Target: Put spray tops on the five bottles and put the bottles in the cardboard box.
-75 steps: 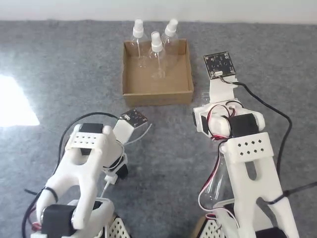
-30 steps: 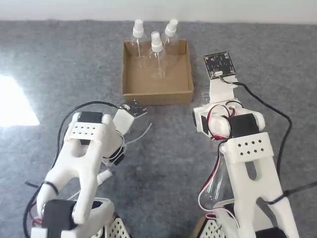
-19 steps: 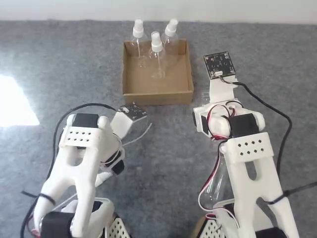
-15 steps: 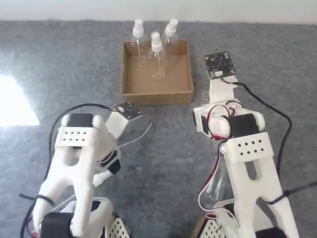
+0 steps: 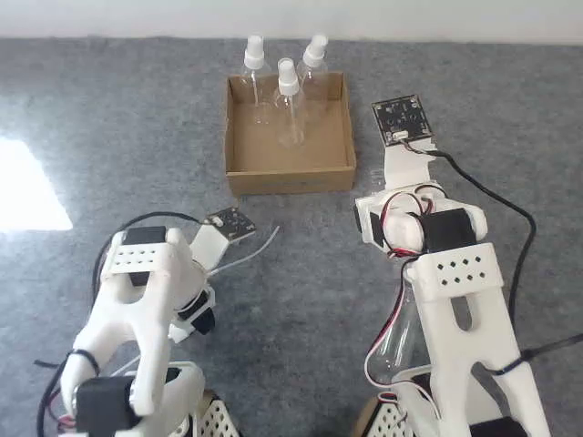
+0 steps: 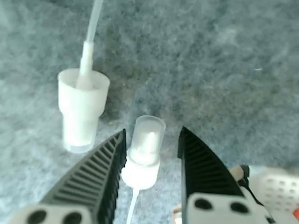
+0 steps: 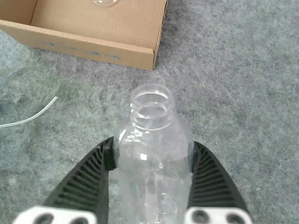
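My left gripper (image 6: 153,132) is open, its black jaws on either side of a white spray top (image 6: 144,151) lying on the grey carpet. A second spray top (image 6: 83,109) with its thin tube lies beside it. My right gripper (image 7: 153,145) is shut on a clear bottle (image 7: 152,135) with an open neck, held close to the cardboard box (image 7: 93,32). In the high view the cardboard box (image 5: 290,173) sits at the back centre, with three capped bottles (image 5: 288,100) at its far side. The left arm (image 5: 146,273) is front left, the right arm (image 5: 446,255) front right.
A loose white tube (image 5: 246,255) lies on the carpet between the arms, and its end shows as a thin tube (image 7: 28,116) in the right wrist view. Another clear bottle shape (image 5: 393,339) shows under the right arm near its base. A bright light patch (image 5: 27,191) lies at the left.
The left arm has moved a little to the front and left, away from the box, and stayed low by the spray tops. The right arm and its bottle have not moved.
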Controlling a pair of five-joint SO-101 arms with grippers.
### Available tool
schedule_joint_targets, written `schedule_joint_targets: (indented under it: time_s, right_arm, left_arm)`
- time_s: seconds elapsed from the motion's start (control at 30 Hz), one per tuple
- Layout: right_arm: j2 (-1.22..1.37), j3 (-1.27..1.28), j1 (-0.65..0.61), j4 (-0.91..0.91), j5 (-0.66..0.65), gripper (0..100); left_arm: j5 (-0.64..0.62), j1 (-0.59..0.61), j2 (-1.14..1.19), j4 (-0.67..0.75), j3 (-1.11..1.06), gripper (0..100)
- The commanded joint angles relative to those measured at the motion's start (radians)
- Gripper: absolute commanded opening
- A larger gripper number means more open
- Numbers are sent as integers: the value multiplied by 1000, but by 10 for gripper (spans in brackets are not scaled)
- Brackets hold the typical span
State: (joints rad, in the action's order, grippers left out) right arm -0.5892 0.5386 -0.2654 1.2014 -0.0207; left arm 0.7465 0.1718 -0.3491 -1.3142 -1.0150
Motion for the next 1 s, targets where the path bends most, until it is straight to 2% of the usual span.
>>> schedule_joint_targets:
  time_s: [0.0, 0.27, 0.57, 0.97]
  right_arm:
    - [-38, -12, 8, -13, -14, 85]
    - [-38, -12, 8, -13, -14, 85]
    - [-38, -12, 8, -13, -15, 85]
    - [-38, -12, 8, -13, -12, 85]
  left_arm:
    - [6, 3, 46, 57, -2, 166]
    - [6, -3, 117, 41, 56, 18]
    - [5, -54, 110, -149, 193, 15]
    - [5, -52, 110, -204, 266, 15]
